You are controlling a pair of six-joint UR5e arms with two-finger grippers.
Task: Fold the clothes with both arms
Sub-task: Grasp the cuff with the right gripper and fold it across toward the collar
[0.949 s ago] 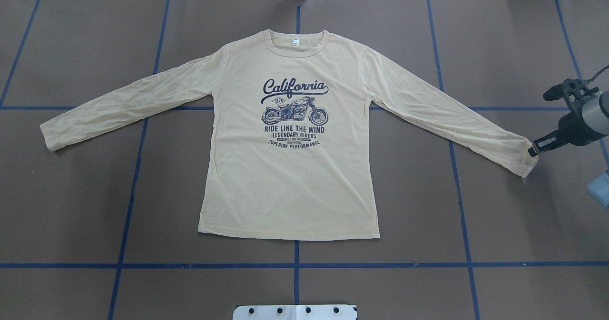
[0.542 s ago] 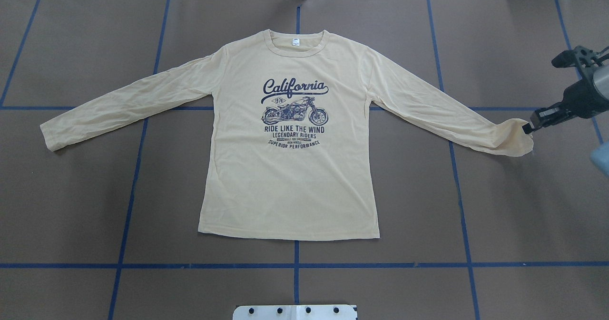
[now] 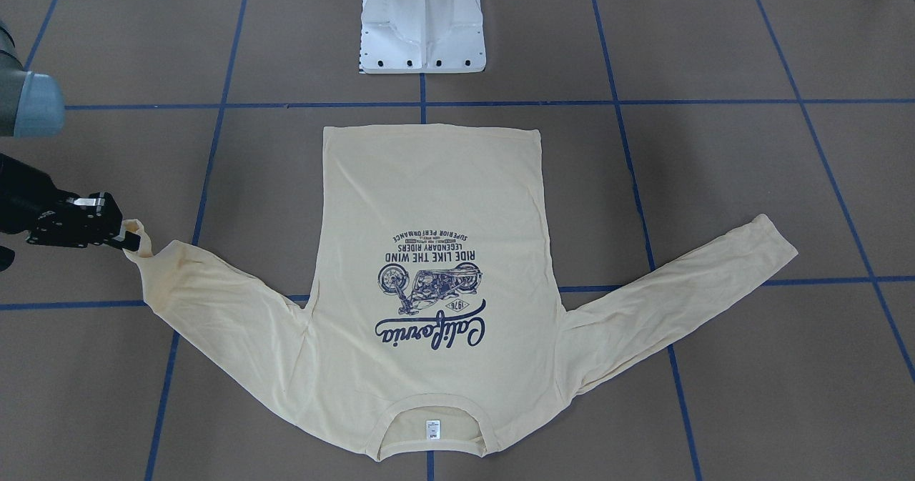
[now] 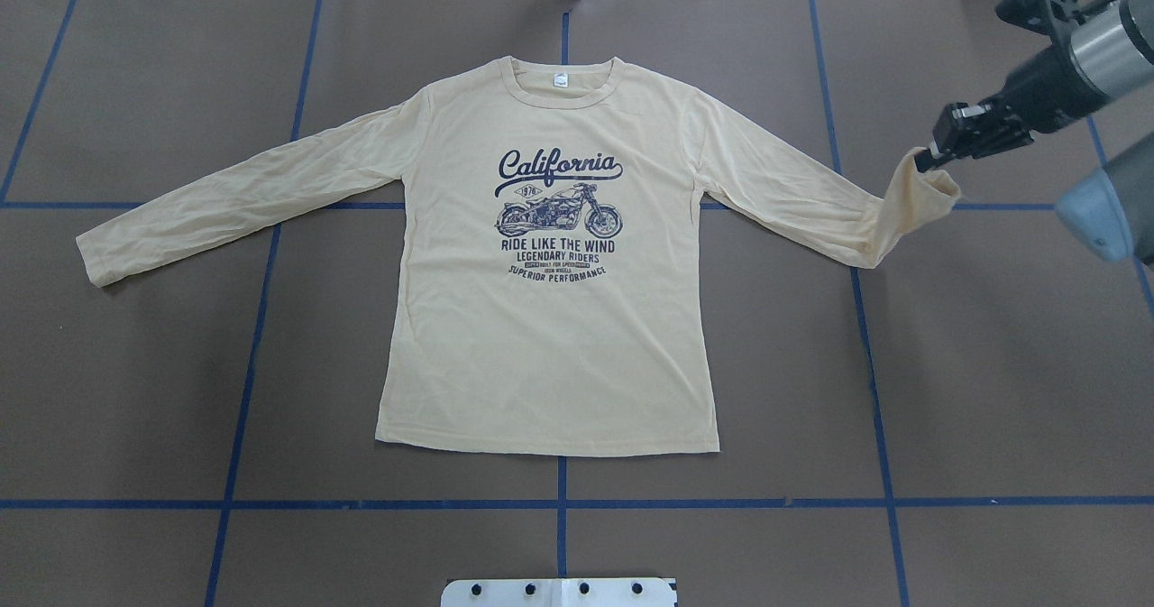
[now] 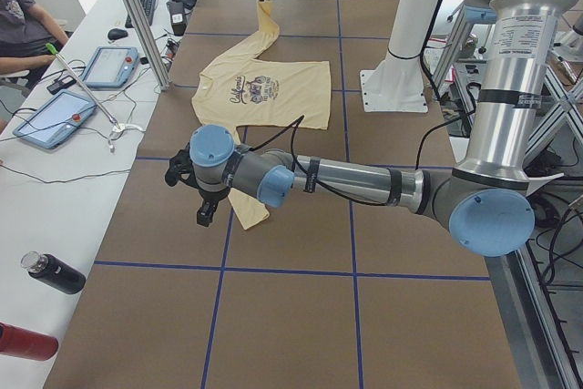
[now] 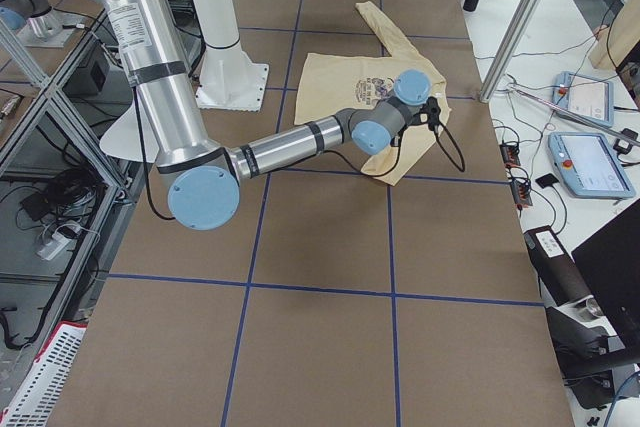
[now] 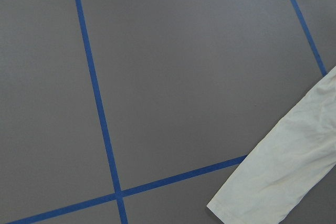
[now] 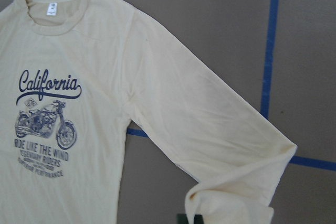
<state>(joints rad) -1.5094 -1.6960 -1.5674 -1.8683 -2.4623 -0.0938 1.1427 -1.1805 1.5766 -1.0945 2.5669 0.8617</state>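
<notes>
Right jaws, tips behind sleeve cuff (image 4: 920,197)

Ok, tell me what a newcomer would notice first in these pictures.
A cream shirt lies flat, print up, in the middle of the table. The right gripper pinches one cuff and holds it off the surface, so that sleeve bends upward. The left arm hangs well above the other cuff, which lies flat.

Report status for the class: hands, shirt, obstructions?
Right hand shut on T-shirt cuff, sleeve lifted. Left hand near other cuff, grip unclear. Body flat, print up. No obstruction seen.
</notes>
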